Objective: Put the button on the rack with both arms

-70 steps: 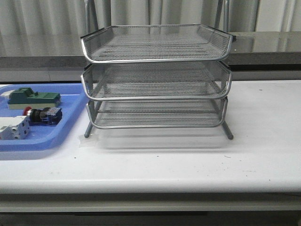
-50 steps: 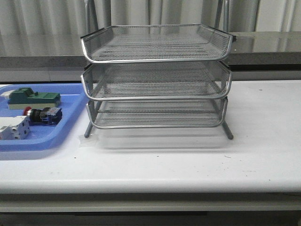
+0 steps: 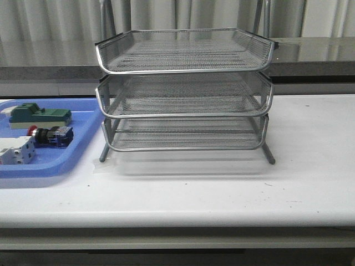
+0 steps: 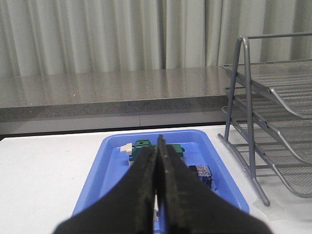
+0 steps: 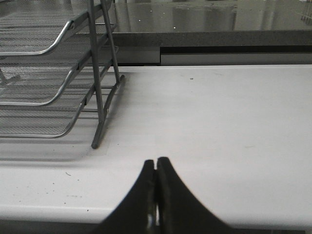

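The button point(image 3: 51, 134), with red cap, black body and blue rear block, lies on its side in the blue tray point(image 3: 83, 145) at the left. Its blue block shows in the left wrist view point(image 4: 202, 173). The three-tier silver wire rack point(image 3: 184, 91) stands mid-table; it also shows in the left wrist view point(image 4: 273, 102) and the right wrist view point(image 5: 53, 73). My left gripper point(image 4: 158, 146) is shut and empty, hovering short of the tray. My right gripper point(image 5: 156, 161) is shut and empty over the table's front edge, right of the rack. Neither arm shows in the front view.
The blue tray point(image 4: 105, 161) also holds a green block point(image 3: 40, 115) and a white-grey block point(image 3: 16, 151). A grey counter ledge point(image 3: 310, 52) and curtains run behind the table. The rack's metal legs point(image 3: 269, 155) rest on the white tabletop.
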You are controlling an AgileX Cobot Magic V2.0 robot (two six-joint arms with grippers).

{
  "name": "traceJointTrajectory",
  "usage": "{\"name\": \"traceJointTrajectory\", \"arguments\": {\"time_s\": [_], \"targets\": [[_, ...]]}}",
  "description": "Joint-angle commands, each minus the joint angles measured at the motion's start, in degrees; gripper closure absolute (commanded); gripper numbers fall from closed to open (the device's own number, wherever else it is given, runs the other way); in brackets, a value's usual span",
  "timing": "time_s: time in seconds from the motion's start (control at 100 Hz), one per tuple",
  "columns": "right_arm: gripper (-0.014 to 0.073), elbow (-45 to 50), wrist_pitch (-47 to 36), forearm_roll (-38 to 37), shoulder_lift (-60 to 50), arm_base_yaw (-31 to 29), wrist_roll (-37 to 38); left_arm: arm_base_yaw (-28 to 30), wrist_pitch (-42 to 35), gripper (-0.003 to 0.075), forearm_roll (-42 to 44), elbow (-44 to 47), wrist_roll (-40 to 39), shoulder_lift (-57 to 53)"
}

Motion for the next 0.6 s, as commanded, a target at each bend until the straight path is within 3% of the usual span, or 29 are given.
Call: {"name": "traceJointTrajectory", "arguments": {"time_s": [0.0, 0.34, 0.59], "targets": [[0.0654, -0.83, -4.87, -0.48, -1.24, -0.02, -0.24, 0.15, -4.57, 0.0740, -0.51, 2.71, -0.62, -1.81], [0.0654, -3.32, -9.99, 3.09, -1.03, -0.02, -0.24, 0.15, -4.57, 0.0740, -0.51, 2.71, -0.62, -1.81], [0.0654, -14.94, 1.31, 5.36, 5.31, -0.02, -0.24, 0.15, -4.57, 0.0740, -0.51, 2.71, -0.62, -1.81]]}}
